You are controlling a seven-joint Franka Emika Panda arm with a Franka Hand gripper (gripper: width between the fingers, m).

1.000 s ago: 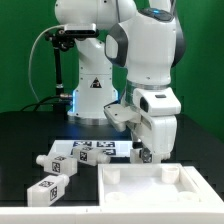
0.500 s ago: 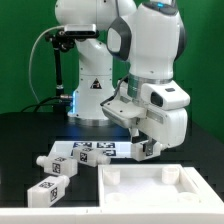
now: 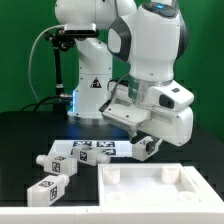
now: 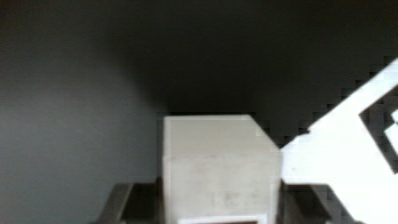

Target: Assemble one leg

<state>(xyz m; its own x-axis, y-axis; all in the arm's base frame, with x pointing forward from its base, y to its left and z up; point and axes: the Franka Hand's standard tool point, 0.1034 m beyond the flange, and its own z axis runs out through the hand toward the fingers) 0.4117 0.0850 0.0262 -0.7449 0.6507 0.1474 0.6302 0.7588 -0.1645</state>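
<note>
Lifting now: my claw [image 3: 146, 146] is clamping leg [image 4: 221, 162], raising and tilting it off table beside panel [image 3: 160, 188]; pick done, mounting pending.

No readable text, only black-and-white square tags [image 3: 60, 166] on each leg [image 3: 43, 190], marker board [image 3: 97, 150]

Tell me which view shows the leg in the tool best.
The wrist view: the leg fills the centre, with a finger of the tool at each side. The exterior view shows it small, tilted in the tool, partly hidden.
</note>
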